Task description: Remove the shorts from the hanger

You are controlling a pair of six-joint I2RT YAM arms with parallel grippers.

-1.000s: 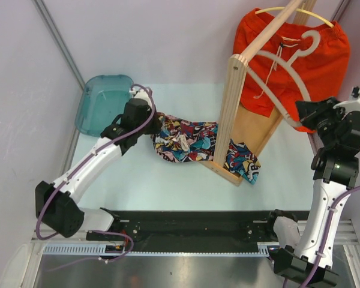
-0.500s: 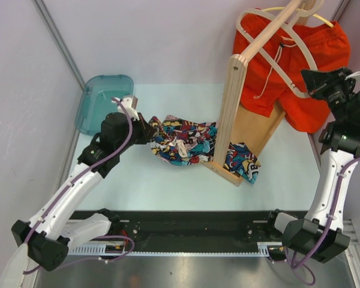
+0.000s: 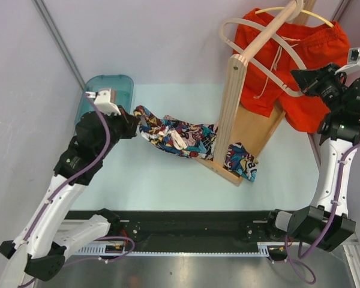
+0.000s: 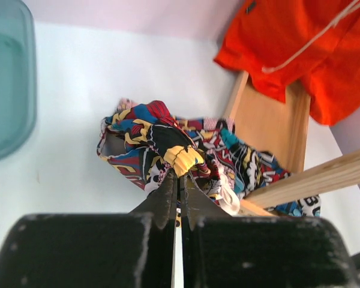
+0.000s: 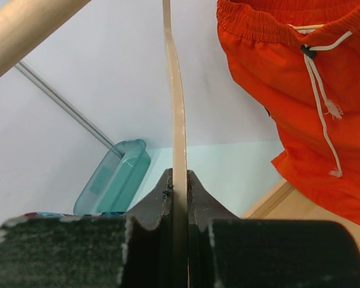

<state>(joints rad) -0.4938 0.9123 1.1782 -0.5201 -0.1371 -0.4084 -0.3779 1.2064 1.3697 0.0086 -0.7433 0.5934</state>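
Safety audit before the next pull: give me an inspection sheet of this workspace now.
Surface: pale table, no spills seen.
Job's things: comic-print shorts off any hanger, one end lifted, the other on the table and reaching past the foot of the wooden rack; orange shorts hanging at the rack's rail.
Clutter: teal bin at back left.
Grippers: left gripper fingers shut on the comic-print shorts' edge; right gripper fingers shut on the bare white hanger.
Cables: purple cable along each arm, no snag seen.
Surroundings: plain walls; nothing else seen.
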